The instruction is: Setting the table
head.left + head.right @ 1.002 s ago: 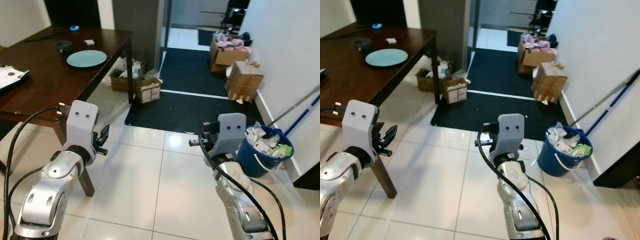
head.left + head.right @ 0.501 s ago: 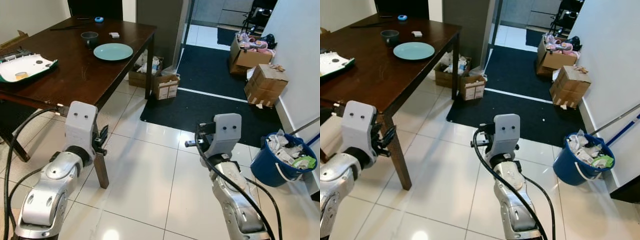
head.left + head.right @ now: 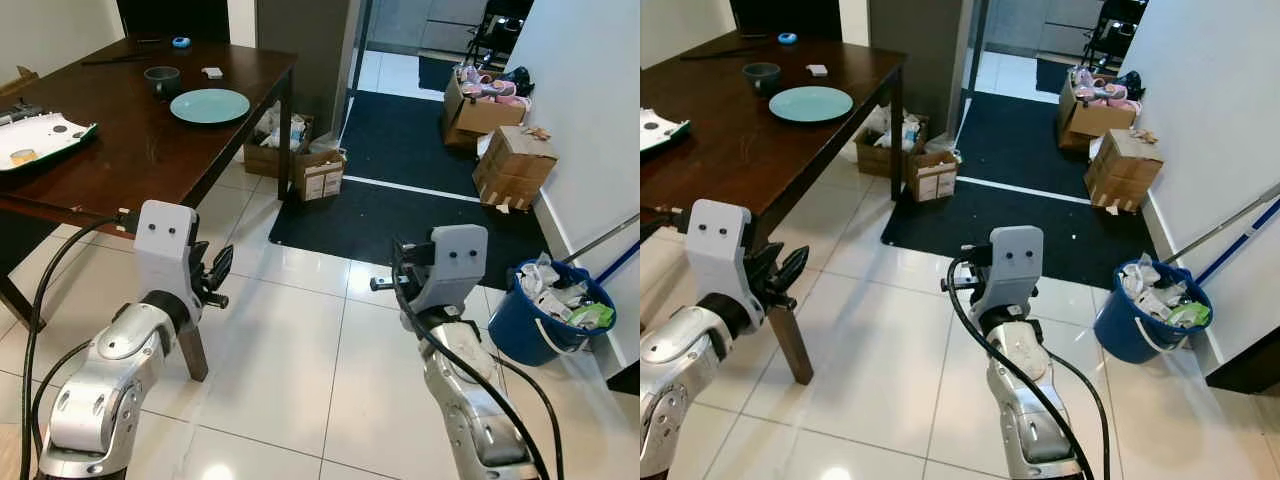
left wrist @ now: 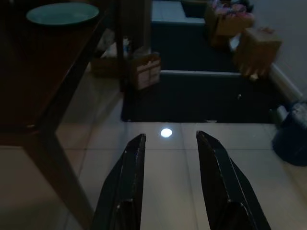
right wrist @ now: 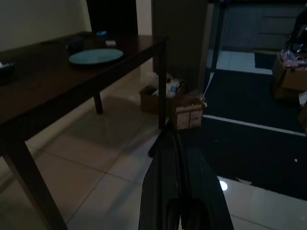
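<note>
The dark wooden table (image 3: 120, 150) stands to the robot's left, and on its far end lie a teal plate (image 3: 209, 105), a dark mug (image 3: 162, 79) just beyond it and, on the near-left edge, a white tray (image 3: 45, 139). Both arms are held out over the tiled floor with nothing in them: the left gripper (image 4: 170, 158) has its fingers spread apart, while the right gripper (image 5: 176, 158) has its fingers pressed together. This looks like the approach step, so the next move calls for walking nearer to the table until the plate is within reach.

Head stereo looks down; all views share table (image 3: 120, 150).
</note>
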Controlling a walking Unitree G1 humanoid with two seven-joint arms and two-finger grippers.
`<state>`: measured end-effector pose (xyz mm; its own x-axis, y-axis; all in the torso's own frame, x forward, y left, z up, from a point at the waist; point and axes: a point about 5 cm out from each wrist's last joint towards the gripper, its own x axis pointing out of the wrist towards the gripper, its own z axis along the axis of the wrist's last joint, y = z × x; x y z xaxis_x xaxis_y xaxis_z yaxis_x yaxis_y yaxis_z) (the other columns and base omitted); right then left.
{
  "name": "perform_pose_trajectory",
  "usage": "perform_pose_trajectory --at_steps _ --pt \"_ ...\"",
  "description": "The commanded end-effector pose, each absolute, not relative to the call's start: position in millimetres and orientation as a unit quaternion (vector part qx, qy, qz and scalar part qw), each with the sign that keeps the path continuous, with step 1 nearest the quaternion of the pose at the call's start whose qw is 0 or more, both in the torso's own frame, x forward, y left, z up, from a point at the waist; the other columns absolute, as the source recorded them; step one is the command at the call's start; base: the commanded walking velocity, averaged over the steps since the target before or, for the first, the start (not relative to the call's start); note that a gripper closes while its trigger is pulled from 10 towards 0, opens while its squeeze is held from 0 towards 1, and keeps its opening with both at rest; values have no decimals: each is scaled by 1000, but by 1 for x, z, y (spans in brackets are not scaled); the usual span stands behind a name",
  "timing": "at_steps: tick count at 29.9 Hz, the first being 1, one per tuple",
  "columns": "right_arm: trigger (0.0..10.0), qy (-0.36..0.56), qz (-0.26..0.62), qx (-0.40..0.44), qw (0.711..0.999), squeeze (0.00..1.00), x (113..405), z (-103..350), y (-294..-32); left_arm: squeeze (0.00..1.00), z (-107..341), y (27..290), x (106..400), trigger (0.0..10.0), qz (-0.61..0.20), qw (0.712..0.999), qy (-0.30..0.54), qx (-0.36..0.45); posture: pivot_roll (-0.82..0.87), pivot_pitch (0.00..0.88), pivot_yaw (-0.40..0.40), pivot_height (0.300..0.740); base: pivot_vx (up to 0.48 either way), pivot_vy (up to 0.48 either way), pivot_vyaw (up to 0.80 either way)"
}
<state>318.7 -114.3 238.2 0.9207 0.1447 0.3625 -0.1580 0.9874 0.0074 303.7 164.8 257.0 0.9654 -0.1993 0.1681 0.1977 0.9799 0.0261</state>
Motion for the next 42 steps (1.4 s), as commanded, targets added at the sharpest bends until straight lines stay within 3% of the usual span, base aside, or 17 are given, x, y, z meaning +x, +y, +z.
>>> perform_pose_trajectory --at_steps 1,3,4,8,42 --pt "10000 -201 76 33 976 0 315 241 -115 0 264 172 303 10000 -54 991 -124 -20 65 132 -7 740 0 0 0" --pt "10000 -202 75 35 976 0 315 240 -115 0 265 175 303 10000 -32 989 -138 -30 65 132 -7 740 0 0 0" --pt "10000 -203 70 30 976 0 314 235 -116 0 257 180 302 10000 6 989 -149 5 67 129 -5 740 0 0 0" --pt "10000 -184 53 24 981 0 314 215 -120 0 223 181 297 10000 14 993 -115 30 61 121 -7 740 0 0 0" --pt "10000 -188 55 15 981 0 316 209 -116 0 209 161 307 10000 -53 992 -106 39 51 104 1 740 8 0 0"
